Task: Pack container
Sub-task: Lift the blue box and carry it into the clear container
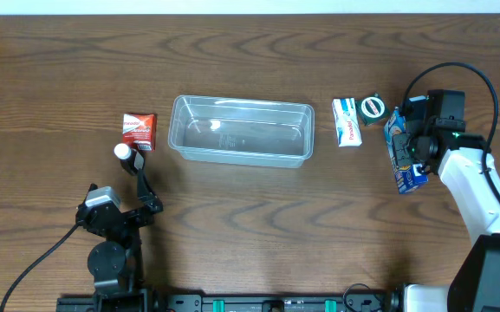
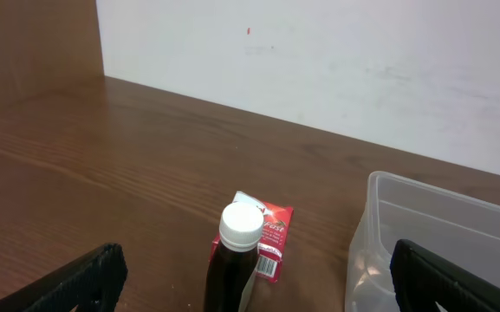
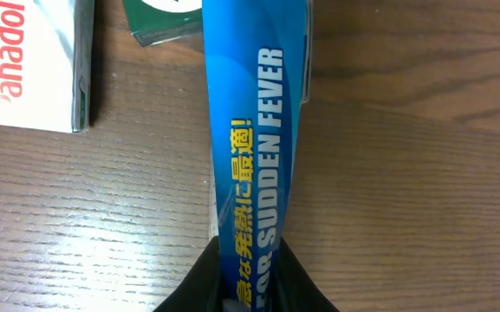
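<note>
The clear plastic container (image 1: 240, 130) lies in the middle of the table with nothing in it; its corner shows in the left wrist view (image 2: 423, 234). My right gripper (image 1: 414, 146) (image 3: 250, 282) is shut on a blue box (image 1: 400, 154) (image 3: 254, 130) printed "FOR SUDDEN FEVER", one jaw pressed to each side of it. My left gripper (image 1: 139, 178) (image 2: 250, 290) is open wide. A dark bottle with a white cap (image 1: 125, 153) (image 2: 237, 260) stands beyond its fingers (image 2: 81, 277), touching neither.
A red box (image 1: 139, 131) (image 2: 271, 238) lies just behind the bottle, left of the container. A white Panadol box (image 1: 347, 120) (image 3: 24, 61) and a small square green item (image 1: 372, 107) (image 3: 163, 22) lie between the container and the blue box.
</note>
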`<state>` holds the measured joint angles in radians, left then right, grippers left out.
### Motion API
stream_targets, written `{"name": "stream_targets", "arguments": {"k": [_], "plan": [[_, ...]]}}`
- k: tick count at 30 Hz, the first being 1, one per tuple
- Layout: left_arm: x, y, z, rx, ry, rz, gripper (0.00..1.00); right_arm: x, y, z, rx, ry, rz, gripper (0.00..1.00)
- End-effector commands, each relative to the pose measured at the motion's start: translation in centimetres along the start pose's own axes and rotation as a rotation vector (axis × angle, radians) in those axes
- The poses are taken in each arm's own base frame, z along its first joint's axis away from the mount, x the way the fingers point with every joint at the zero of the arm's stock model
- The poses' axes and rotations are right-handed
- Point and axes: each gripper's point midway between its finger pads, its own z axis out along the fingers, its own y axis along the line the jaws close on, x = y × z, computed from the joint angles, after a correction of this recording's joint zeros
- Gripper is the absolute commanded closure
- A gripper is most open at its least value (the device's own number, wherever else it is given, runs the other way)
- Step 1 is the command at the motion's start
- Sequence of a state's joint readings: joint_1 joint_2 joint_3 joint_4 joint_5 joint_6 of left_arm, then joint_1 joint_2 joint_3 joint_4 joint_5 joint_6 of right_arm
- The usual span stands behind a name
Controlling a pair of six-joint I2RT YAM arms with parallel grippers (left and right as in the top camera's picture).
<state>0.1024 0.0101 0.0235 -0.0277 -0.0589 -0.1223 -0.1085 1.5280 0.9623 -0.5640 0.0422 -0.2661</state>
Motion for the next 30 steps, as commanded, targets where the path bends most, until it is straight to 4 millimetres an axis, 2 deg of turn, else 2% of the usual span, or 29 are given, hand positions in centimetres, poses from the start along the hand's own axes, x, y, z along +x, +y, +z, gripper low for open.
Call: {"name": "stream_targets", "arguments": {"k": [1,5,9,13,18,21,23,26,30], "plan": [[1.7,0.4,0.1,-0.017,0.050,0.024,0.02,-2.7,0.0,-2.7,-0.001,-0.110,-0.003,0.84],[1.7,0.4,0.1,-0.017,0.049,0.024,0.02,-6.5,1.1,-6.1,-0.048,-0.239,-0.030,0.85],[1.7,0.4,0.1,-0.017,0.050,0.024,0.02,-10.9,3.5,-10.3,-0.136,-0.379,-0.093,0.96],[1.7,0.4,0.1,-0.017,0.050,0.024,0.02,-14.4,7.5,-14.4,-0.195,-0.500,-0.234,0.98],[1.7,0.4,0.1,-0.017,0.050,0.024,0.02,-16.4,14.6,-18.0,-0.245,-0.645,-0.508,0.91],[1.7,0.4,0.1,-0.017,0.050,0.024,0.02,-16.4,19.1,-18.7,-0.286,-0.698,-0.650,0.91],[1.7,0.4,0.1,-0.017,0.050,0.024,0.02,-16.3,21.3,-18.6,-0.306,-0.714,-0.717,0.90],[1.7,0.4,0.1,-0.017,0.050,0.024,0.02,-16.1,24.2,-17.5,-0.326,-0.720,-0.820,0.89],[1.7,0.4,0.1,-0.017,0.050,0.024,0.02,-15.4,27.2,-15.6,-0.343,-0.707,-0.936,0.88]]}}
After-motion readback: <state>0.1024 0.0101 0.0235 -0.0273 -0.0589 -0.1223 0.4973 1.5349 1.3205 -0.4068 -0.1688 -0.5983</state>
